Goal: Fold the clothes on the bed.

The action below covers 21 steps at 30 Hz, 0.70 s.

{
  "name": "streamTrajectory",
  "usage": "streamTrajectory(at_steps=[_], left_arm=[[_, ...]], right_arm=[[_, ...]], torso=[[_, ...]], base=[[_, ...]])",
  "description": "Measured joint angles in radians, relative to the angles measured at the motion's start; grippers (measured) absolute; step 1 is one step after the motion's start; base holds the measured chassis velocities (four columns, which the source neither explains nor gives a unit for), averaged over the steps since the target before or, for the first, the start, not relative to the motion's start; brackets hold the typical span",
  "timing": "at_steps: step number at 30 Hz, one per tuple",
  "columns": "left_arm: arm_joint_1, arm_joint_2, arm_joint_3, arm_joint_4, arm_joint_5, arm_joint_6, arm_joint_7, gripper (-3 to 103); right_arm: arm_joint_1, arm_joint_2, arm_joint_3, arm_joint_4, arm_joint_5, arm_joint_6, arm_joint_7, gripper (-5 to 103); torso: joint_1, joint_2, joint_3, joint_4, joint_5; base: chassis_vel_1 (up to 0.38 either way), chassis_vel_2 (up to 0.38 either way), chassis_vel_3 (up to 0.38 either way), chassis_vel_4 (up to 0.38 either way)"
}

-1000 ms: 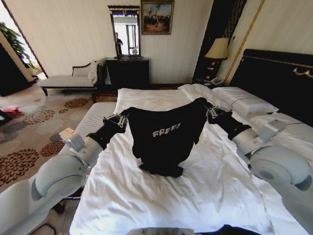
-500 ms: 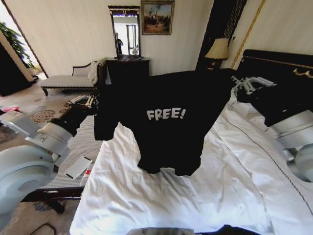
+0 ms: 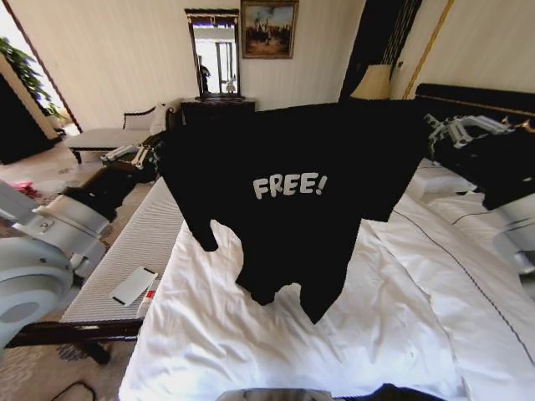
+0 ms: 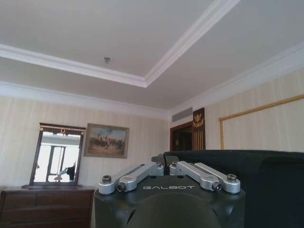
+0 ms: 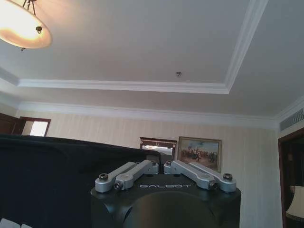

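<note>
Black short-sleeved soft-fabric T-shirt with white "FREE!" lettering (image 3: 292, 192) hangs spread in mid-frame of the head view, held aloft above the large white-sheeted bed with dark headboard (image 3: 276, 334); hem dangles clear of the sheets.

Left gripper (image 3: 144, 155) at centre left, right gripper (image 3: 447, 131) at upper right. Each has its fingers pinched together on a top corner of the shirt; both wrist views show finger links converged against dark cloth.

Handling, as judged: light, limp, no stiffness. Its top edge is stretched nearly straight between the two holds and the lower edge bunches unevenly. Shoulder corners look the sensible holds; thin fabric could slip from a shallow pinch.

Hard to read: fingertips merge with black cloth, so bite depth is unclear. The shirt hides the bed's middle; its right sleeve blends into the dark headboard.
</note>
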Motion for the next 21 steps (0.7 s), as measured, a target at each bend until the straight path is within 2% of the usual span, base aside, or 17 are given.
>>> streamTrajectory(at_steps=[1, 3, 4, 5, 7, 8, 9, 10, 12, 14, 16, 18, 19, 21], left_arm=[[-0.001, 0.007, -0.021, 0.0, -0.02, 0.001, -0.001, 0], [-0.006, 0.055, -0.141, 0.0, -0.149, 0.006, -0.002, 0], [-0.006, 0.055, -0.141, 0.0, -0.149, 0.006, -0.002, 0], [-0.008, 0.078, -0.198, 0.0, -0.228, 0.009, -0.003, 0], [-0.011, 0.105, -0.264, 0.001, -0.321, 0.01, -0.005, 0], [-0.011, 0.126, -0.321, 0.001, -0.41, 0.011, -0.01, 0], [-0.011, 0.135, -0.353, 0.001, -0.453, 0.011, -0.014, 0], [-0.011, 0.135, -0.353, 0.001, -0.453, 0.011, -0.014, 0], [-0.006, 0.142, -0.388, 0.001, -0.503, 0.014, -0.02, 0], [-0.006, 0.14, -0.382, 0.001, -0.506, 0.016, -0.025, 0], [-0.006, 0.124, -0.334, 0.001, -0.495, 0.022, -0.035, 0], [-0.007, 0.097, -0.255, 0.001, -0.447, 0.03, -0.042, 0], [-0.007, 0.097, -0.255, 0.001, -0.447, 0.03, -0.042, 0], [-0.012, 0.063, -0.131, 0.003, -0.356, 0.034, -0.046, 0]], right_arm=[[0.0, -0.001, 0.004, 0.0, 0.003, 0.0, 0.0, 0], [0.0, -0.009, 0.044, 0.0, 0.04, -0.001, 0.006, 0], [0.0, -0.009, 0.044, 0.0, 0.04, -0.001, 0.006, 0], [-0.004, -0.013, 0.072, -0.001, 0.064, -0.003, 0.01, 0], [-0.014, -0.016, 0.114, -0.002, 0.094, -0.007, 0.013, 0], [-0.03, -0.017, 0.162, -0.003, 0.125, -0.012, 0.014, 0], [-0.039, -0.017, 0.186, -0.003, 0.134, -0.014, 0.014, 0], [-0.039, -0.017, 0.186, -0.003, 0.134, -0.014, 0.014, 0], [-0.063, -0.01, 0.23, -0.003, 0.143, -0.017, 0.014, 0], [-0.069, -0.006, 0.237, -0.003, 0.144, -0.02, 0.013, 0], [-0.076, 0.002, 0.229, -0.003, 0.138, -0.029, 0.013, 0], [-0.07, 0.011, 0.165, -0.003, 0.11, -0.039, 0.014, 0], [-0.07, 0.011, 0.165, -0.003, 0.11, -0.039, 0.014, 0], [-0.056, 0.028, 0.057, -0.003, 0.054, -0.049, 0.021, 0]], torso=[[0.0, 0.0, 0.0, 0.0, 0.0], [0.0, 0.0, 0.0, 0.0, -0.0002], [0.0, 0.0, 0.0, 0.0, -0.0002], [0.0, 0.0, 0.0, 0.0, -0.0001], [0.0, 0.0, 0.0, 0.0, 0.0], [0.0, 0.0, 0.0, -0.0001, 0.0002], [0.0, 0.0, 0.0, -0.0003, 0.0002], [0.0, 0.0, 0.0, -0.0003, 0.0002], [0.0, 0.0, 0.0, -0.0002, 0.0001], [0.0, 0.0, 0.0, -0.0002, 0.0], [0.0, 0.0, 0.0, -0.0003, -0.0001], [0.0, 0.0, 0.0, -0.0003, -0.0003], [0.0, 0.0, 0.0, -0.0003, -0.0003], [0.0, 0.0, 0.0, 0.0001, -0.0001]], base=[[0.0, 0.0, 0.0, 0.0], [0.0, 0.0, 0.0, 0.0], [0.0, 0.0, 0.0, 0.0], [0.0, 0.0, 0.0, 0.0], [0.0, 0.0, 0.0, 0.0], [0.0, 0.0, 0.0, 0.0], [0.0, 0.0, 0.0, 0.0], [0.0, 0.0, 0.0, 0.0], [0.0, 0.0, 0.0, 0.0], [0.0, 0.0, 0.0, 0.0], [0.0, 0.0, 0.0, 0.0], [0.0, 0.0, 0.0, 0.0], [0.0, 0.0, 0.0, 0.0], [0.0, 0.0, 0.0, 0.0]])
